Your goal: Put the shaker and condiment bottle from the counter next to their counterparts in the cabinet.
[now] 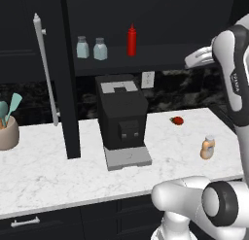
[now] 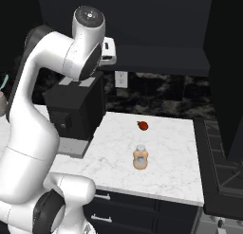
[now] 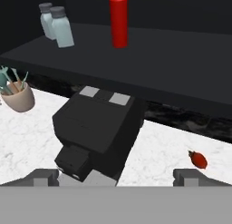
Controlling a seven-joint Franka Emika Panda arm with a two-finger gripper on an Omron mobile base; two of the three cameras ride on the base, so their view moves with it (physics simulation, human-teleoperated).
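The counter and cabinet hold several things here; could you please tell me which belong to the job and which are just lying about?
Job:
two shakers side by side on the cabinet shelf
red squeeze bottle on that shelf
condiment bottle on the counter
gripper, open

Lying about:
coffee machine
small red item
utensil cup

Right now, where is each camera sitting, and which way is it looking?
Left base view: behind the arm's left, facing the coffee machine; arm at right.
Right base view: behind its right, facing the orange bottle; arm at left.
Hand view: on the hand, facing the cabinet shelf; open gripper below.
All share the red squeeze bottle or the machine.
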